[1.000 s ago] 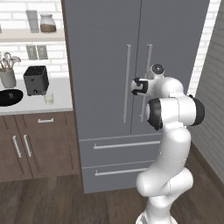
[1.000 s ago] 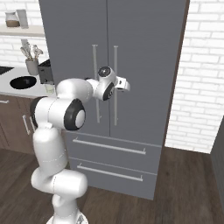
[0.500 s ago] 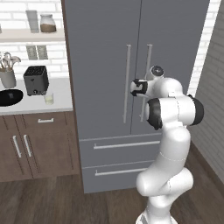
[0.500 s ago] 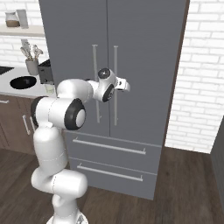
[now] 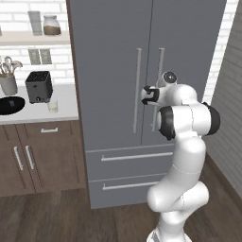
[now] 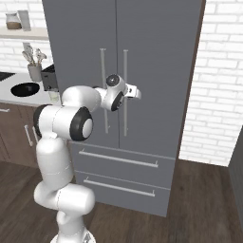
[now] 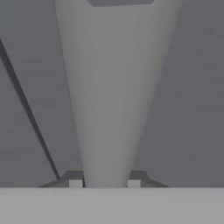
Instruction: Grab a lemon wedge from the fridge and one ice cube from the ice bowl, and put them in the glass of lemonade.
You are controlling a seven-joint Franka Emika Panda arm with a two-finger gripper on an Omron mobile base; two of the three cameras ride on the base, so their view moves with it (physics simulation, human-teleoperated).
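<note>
Within the last second the gripper (image 7: pixel 105 183) had gone from fully spread to closed in, and its fingertips (image 7: pixel 75 183) pressed against either side of the right door handle (image 7: pixel 111 87) of the fridge (image 5: pixel 113 47). We held the bar and nothing else. We judged that this made the door ready to be pulled. Both doors were shut, so the lemon wedge we needed was presumably behind them, out of reach until the right door swung open.

Along the counter (image 5: pixel 66 111), from the left, sat the ice bowl (image 5: pixel 10 105), with the utensil holder (image 5: pixel 8 85) behind it. Next came the toaster (image 5: pixel 38 86), then the glass of lemonade (image 5: pixel 52 107) just in front of it, near the fridge's side. We could not make out the ice cube in the bowl. The brick wall (image 5: pixel 227 94) stood close on the right and might limit how far the door could swing.
</note>
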